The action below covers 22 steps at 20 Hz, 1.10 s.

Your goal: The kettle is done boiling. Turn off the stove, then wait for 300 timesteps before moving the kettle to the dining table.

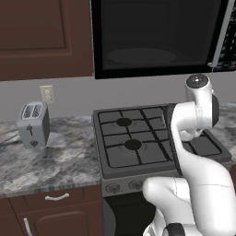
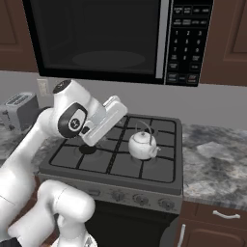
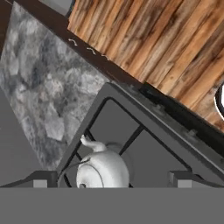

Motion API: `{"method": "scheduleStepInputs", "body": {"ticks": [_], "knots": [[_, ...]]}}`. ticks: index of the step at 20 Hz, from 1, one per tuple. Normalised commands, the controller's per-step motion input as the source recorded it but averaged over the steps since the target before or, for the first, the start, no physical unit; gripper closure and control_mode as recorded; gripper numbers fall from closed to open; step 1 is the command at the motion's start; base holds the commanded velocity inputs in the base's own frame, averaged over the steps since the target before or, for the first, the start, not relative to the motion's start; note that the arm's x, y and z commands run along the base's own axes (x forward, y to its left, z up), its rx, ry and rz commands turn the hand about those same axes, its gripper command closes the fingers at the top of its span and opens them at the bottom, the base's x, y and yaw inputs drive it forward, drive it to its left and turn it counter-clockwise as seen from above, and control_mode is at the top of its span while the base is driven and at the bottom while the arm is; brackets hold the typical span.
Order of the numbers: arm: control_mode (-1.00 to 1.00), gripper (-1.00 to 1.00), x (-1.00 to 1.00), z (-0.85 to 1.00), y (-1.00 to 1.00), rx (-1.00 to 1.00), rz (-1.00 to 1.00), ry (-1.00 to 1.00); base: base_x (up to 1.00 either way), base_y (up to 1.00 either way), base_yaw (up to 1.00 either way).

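The white kettle (image 2: 142, 144) stands upright on the stove (image 2: 159, 170), on the front right burner, with its wire handle raised. In the hand view the kettle (image 3: 103, 170) lies below and between the two dark fingertips (image 3: 39, 180), spout toward the stone counter. My gripper (image 3: 110, 181) is open and holds nothing. In the right base view the white hand (image 2: 108, 119) hovers above the stove's left half, up and to the left of the kettle, apart from it. The knobs (image 2: 140, 198) run along the stove's front. In the left base view my arm covers the right of the stove (image 1: 131, 136). The dining table is out of view.
A black microwave (image 2: 106, 38) hangs over the stove. A grey toaster (image 1: 33, 123) stands on the marbled worktop (image 1: 60, 159) at the left. More worktop (image 2: 214, 159) lies right of the stove, with brown drawers below. A wooden floor (image 3: 170, 43) runs in front.
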Motion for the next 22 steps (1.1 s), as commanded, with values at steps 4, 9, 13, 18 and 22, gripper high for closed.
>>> {"method": "scheduleStepInputs", "body": {"ticks": [4,9,13,18,22], "knots": [[-1.00,-1.00,0.59,0.00,-0.80,0.14,-0.14,0.00,0.00,0.00,0.00],[-1.00,-1.00,0.54,-0.06,-0.46,0.18,-0.01,0.00,0.00,0.00,0.00],[-1.00,-1.00,0.46,-0.22,-0.13,0.18,0.00,0.00,0.00,0.00,0.00],[-1.00,-1.00,0.26,-0.49,0.00,0.13,0.00,0.00,0.00,0.00,0.00],[-1.00,-1.00,0.15,-0.48,0.00,0.09,0.00,-0.01,0.00,0.00,0.00]]}}
